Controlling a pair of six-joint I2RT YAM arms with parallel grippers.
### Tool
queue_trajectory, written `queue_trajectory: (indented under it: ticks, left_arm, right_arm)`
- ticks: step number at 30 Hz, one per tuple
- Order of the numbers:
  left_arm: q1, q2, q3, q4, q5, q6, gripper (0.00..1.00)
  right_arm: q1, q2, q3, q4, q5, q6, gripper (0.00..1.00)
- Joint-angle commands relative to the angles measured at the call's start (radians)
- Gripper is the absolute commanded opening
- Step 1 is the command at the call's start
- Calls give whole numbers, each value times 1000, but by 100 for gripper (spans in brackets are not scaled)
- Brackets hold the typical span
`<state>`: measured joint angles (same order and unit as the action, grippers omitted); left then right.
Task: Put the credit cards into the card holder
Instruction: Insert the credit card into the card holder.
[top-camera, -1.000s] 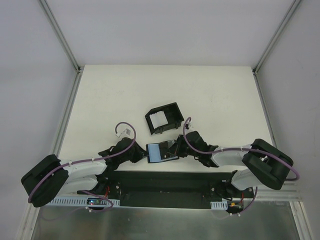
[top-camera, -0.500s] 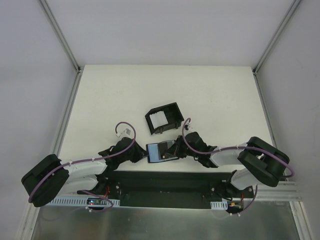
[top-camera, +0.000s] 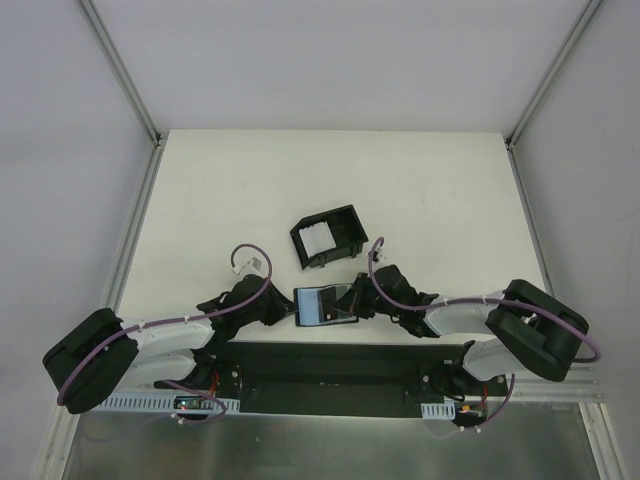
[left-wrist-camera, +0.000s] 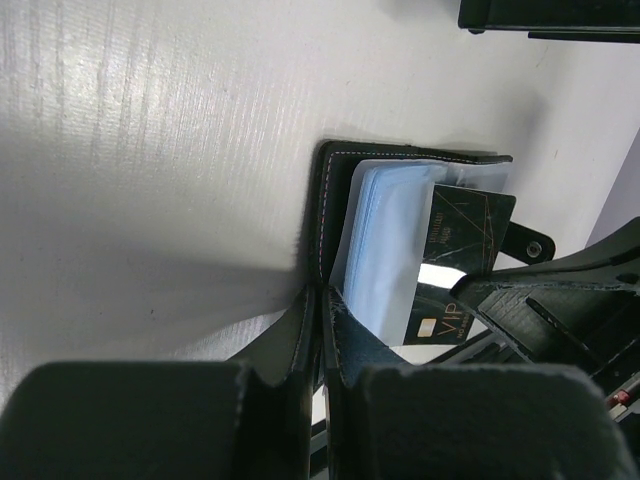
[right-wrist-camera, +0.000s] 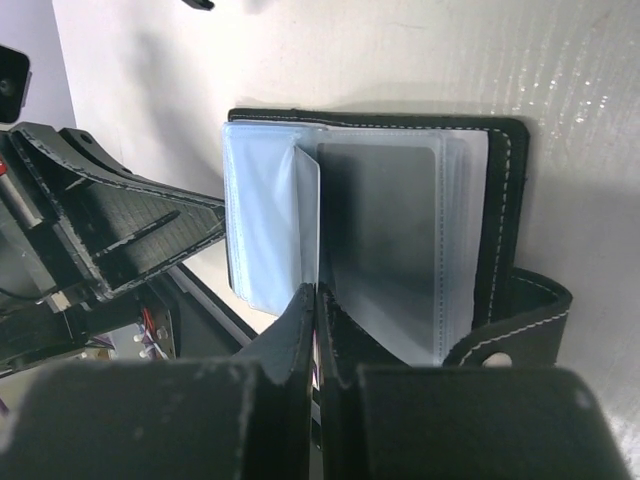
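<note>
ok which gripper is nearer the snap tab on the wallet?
Right. The right gripper is shut at the sleeves, with the snap tab just beside it. The left gripper pinches the card holder's opposite cover, across the sleeves from the tab.

one card holder (top-camera: 325, 303), one black box (top-camera: 345, 236)

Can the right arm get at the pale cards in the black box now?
Probably not yet: the right gripper is shut on a black card partway into the card holder. The way to the cards looks clear.
</note>
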<state>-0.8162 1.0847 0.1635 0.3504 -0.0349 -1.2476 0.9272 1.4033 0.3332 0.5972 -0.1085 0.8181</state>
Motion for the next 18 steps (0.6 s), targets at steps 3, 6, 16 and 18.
queue_trajectory:
  ticks: [3,6,16,18]
  left_arm:
    - [3,18,-28,-60,-14,-3,0]
    - [5,18,-27,-57,-11,-3,0]
    - [3,21,-30,-48,-10,-4,0]
    - [5,14,-32,-47,-11,-4,0]
  right_arm:
    - [15,49,33,-74,-52,-23,0]
    - [19,78,46,-53,-65,-19,0]
    - [30,117,122,-72,-79,-49,3]
    - [30,94,139,-134,-54,-80,13]
